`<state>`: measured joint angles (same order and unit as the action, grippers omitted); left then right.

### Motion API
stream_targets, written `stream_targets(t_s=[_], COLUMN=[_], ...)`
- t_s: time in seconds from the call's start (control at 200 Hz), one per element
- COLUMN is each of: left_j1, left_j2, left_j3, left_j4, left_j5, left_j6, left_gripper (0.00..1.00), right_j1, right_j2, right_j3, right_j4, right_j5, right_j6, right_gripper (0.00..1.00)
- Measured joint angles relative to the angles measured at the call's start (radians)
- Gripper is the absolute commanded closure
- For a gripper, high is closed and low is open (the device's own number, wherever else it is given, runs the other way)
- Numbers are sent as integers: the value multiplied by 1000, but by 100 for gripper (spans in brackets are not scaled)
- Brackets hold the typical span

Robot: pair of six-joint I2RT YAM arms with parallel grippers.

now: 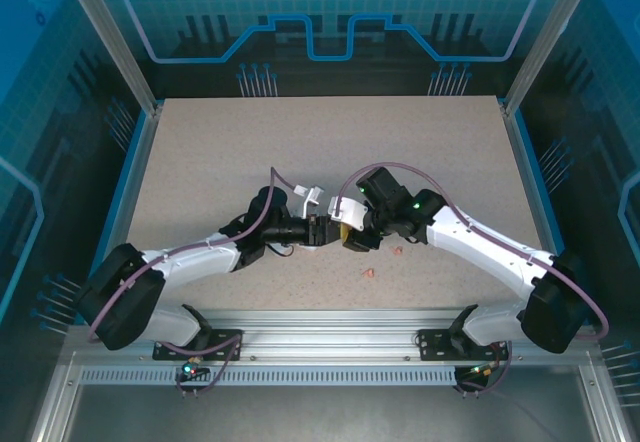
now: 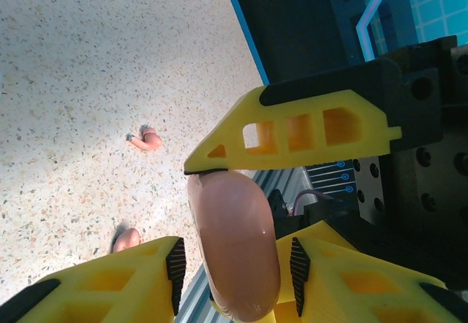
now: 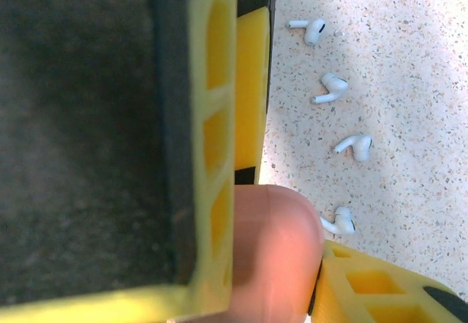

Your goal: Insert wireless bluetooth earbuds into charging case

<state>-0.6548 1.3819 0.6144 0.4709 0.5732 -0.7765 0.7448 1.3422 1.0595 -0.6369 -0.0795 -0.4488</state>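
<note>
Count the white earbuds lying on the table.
4 white earbuds on the table, in a line down the right wrist view: first, second, third, fourth. Others may be hidden.

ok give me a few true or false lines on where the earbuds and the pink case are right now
1. Four white earbuds lie on the table, spaced apart in a rough row. True.
2. The pink case rests on the table untouched. False: the right gripper holds it between its pads.
3. Two pink earbuds lie loose on the table. True.
4. The right gripper hangs far from the left one. False: the two meet at the case, and a right finger touches it.
</note>
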Motion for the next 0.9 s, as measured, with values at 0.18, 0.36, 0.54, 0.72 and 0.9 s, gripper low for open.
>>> stream_targets(t_s=[0.18,0.36,0.54,0.72,0.9], left_j1=[-3,-3,-9,-13,-13], left_j2=[8,13,-19,-136,-243], left_j3=[4,6,8,8,8], left_j4=[5,2,-36,-124,-177], left_j5=[4,3,-4,-73,-152], left_j6=[-1,-2,43,154,291], left_gripper=[70,79,79,79,81], right_j1=[0,-5,-12,-29,-101], right_j2=[3,5,-2,-106,-277], right_j3=[0,0,1,0,-37], right_j4=[-3,-10,-13,-16,2], right_j5=[12,19,1,-41,-137], right_j6=[4,11,21,50,52], right_gripper=[63,51,24,5,0])
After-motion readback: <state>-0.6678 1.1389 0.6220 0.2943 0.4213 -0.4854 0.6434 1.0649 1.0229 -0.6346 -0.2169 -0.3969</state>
